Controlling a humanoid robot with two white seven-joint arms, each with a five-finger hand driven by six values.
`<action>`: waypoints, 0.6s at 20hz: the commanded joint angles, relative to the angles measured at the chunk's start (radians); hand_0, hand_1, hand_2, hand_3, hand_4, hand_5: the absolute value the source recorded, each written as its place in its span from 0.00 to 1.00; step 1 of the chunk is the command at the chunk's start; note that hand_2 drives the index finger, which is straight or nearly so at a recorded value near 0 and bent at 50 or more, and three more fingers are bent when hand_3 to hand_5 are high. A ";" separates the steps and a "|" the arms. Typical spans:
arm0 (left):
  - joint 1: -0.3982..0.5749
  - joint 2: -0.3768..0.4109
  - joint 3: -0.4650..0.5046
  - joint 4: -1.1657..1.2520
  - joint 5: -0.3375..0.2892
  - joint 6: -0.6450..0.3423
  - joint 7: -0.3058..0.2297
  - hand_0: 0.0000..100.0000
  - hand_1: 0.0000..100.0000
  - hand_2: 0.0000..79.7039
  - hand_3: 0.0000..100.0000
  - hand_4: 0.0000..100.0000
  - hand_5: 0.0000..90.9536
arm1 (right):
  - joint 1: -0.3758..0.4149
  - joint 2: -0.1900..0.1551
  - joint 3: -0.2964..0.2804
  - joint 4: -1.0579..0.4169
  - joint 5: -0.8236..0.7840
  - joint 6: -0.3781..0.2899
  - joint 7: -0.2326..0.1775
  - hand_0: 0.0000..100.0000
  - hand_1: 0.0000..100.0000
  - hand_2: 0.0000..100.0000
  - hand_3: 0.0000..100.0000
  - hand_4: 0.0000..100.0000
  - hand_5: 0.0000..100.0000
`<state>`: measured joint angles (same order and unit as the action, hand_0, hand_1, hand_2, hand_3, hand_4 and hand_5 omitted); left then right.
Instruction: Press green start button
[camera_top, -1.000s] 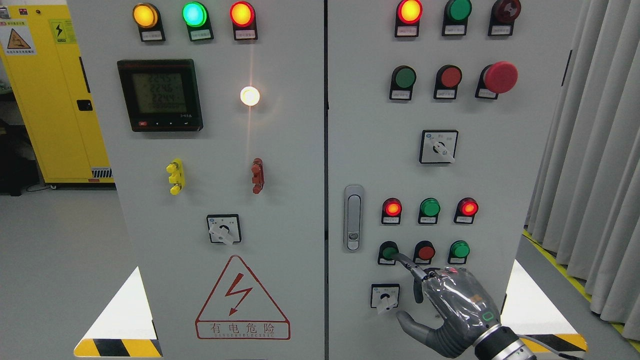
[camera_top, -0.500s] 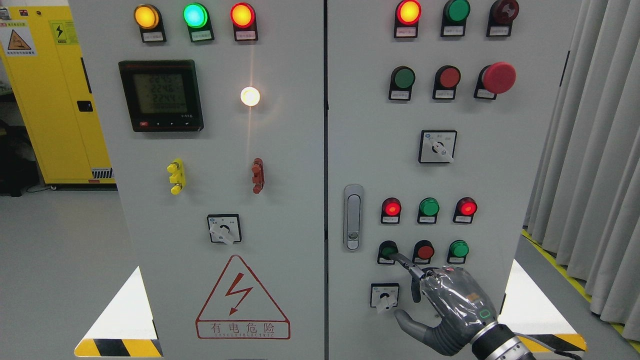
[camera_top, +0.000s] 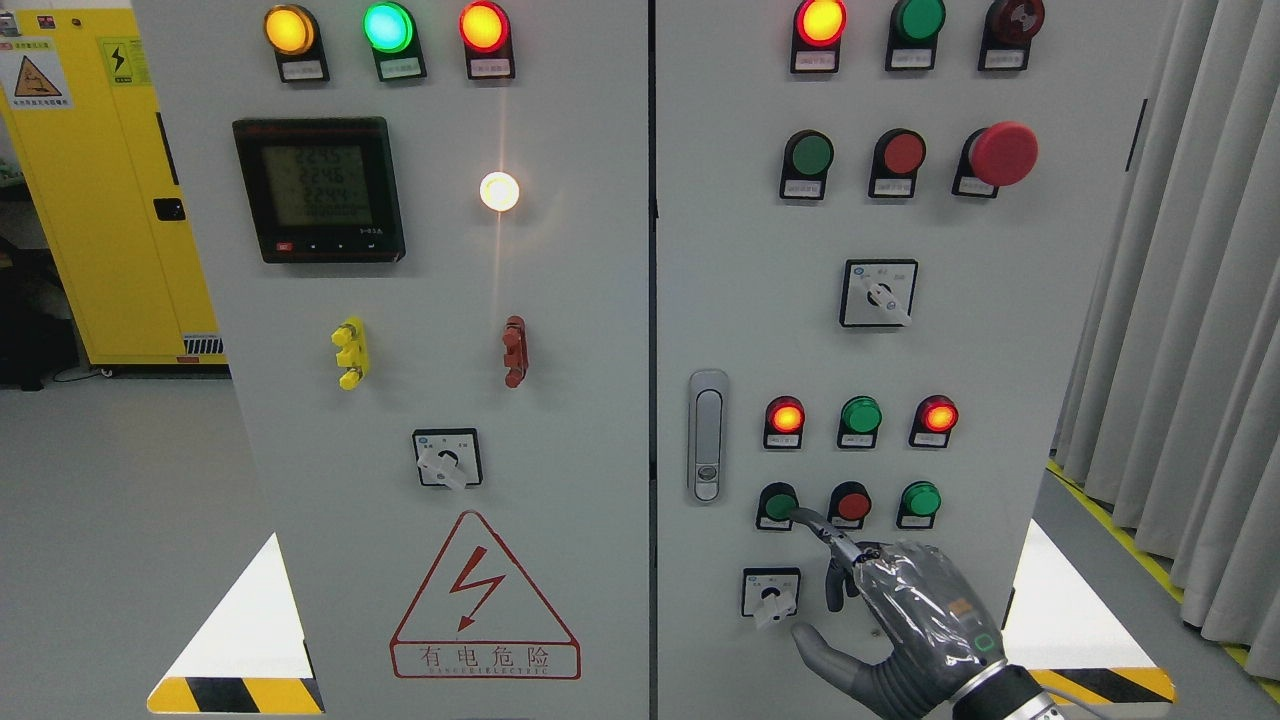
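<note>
The green button (camera_top: 776, 503) sits at the left of the lower row on the right door of the grey control cabinet (camera_top: 960, 330). My right hand (camera_top: 852, 590) comes up from the lower right, grey and wrapped in clear film. Its index finger (camera_top: 818, 530) is stretched out, with the tip touching the button's lower right edge. The other fingers are curled down and the thumb (camera_top: 825, 652) sticks out to the left. The hand holds nothing. No left arm shows.
Right of the touched button are a red button (camera_top: 852, 503) and another green one (camera_top: 919, 498). A rotary switch (camera_top: 771, 594) sits just below the finger, a door handle (camera_top: 707, 435) to the left. Curtains (camera_top: 1190, 300) hang at right, a yellow cabinet (camera_top: 90, 200) stands far left.
The right hand has shifted only slightly, a little down and right; its index fingertip stays at the green button throughout. The lamps look the same.
</note>
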<state>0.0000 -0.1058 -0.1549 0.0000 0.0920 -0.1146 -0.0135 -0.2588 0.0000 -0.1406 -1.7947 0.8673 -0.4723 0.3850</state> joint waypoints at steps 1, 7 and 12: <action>-0.025 0.000 0.000 -0.028 0.000 0.000 0.000 0.12 0.56 0.00 0.00 0.00 0.00 | 0.114 -0.011 -0.005 -0.124 -0.212 -0.005 -0.006 0.50 0.60 0.00 0.69 0.70 0.67; -0.025 0.000 0.000 -0.028 0.000 0.000 0.000 0.12 0.56 0.00 0.00 0.00 0.00 | 0.260 0.008 0.039 -0.170 -0.457 -0.003 0.006 0.50 0.60 0.00 0.61 0.59 0.53; -0.025 0.000 0.000 -0.028 0.000 0.001 0.000 0.12 0.56 0.00 0.00 0.00 0.00 | 0.314 0.006 0.102 -0.225 -0.703 0.124 0.092 0.57 0.60 0.00 0.18 0.20 0.13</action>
<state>0.0000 -0.1058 -0.1549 0.0000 0.0920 -0.1149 -0.0135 -0.0331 0.0000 -0.1077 -1.9096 0.3956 -0.4072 0.4309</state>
